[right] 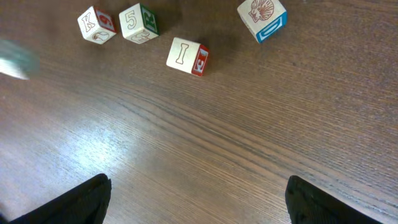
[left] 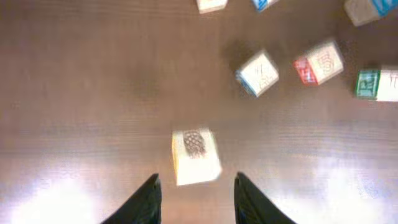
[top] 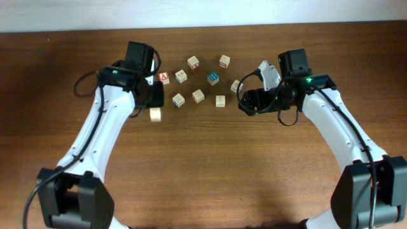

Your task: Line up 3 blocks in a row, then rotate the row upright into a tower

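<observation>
I saw the yellow-sided block (left: 196, 155) up in the air and apart from the cluster, a hatched oval print on its top; the K block (right: 96, 25), red on one side, sat just beside the 5 block (right: 138, 23), green on one side; both lay flat, slightly turned.

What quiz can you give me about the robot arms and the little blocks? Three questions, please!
1. True or false: the right gripper is holding a block.
2. Pick one: in the right wrist view, the block with a green side shows on its top face A) 8, B) 5, C) 2.
3. Short answer: which gripper has the pale block up in the air right at its fingertips?

Key:
1. False. Its jaws stand wide open with only bare table between them.
2. B.
3. The left gripper.
</observation>
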Controlling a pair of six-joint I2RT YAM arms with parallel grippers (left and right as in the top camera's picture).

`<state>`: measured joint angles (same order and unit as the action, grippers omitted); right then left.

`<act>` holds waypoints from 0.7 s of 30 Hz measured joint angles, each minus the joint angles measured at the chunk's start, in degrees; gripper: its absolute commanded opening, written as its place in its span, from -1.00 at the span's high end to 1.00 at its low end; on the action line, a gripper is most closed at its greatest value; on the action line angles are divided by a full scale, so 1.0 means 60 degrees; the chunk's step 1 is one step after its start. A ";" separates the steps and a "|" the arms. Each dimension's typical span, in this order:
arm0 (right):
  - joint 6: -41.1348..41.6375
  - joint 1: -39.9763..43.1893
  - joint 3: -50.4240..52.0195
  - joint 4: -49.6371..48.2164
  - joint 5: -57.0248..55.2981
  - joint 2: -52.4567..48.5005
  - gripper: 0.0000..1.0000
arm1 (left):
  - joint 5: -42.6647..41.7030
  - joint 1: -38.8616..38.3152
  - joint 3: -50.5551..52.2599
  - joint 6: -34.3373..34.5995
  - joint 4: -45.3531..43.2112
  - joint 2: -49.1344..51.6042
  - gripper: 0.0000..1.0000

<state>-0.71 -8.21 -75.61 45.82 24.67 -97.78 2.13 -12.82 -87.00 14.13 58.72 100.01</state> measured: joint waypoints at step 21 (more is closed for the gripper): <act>0.0004 0.0000 0.0000 -0.0182 0.0000 0.0000 -0.80 | 0.0692 0.2936 0.2521 0.1115 -0.0674 0.0102 -0.93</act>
<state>-0.69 -8.21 -75.61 44.73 24.67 -97.78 6.28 4.80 -71.88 20.82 54.68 100.62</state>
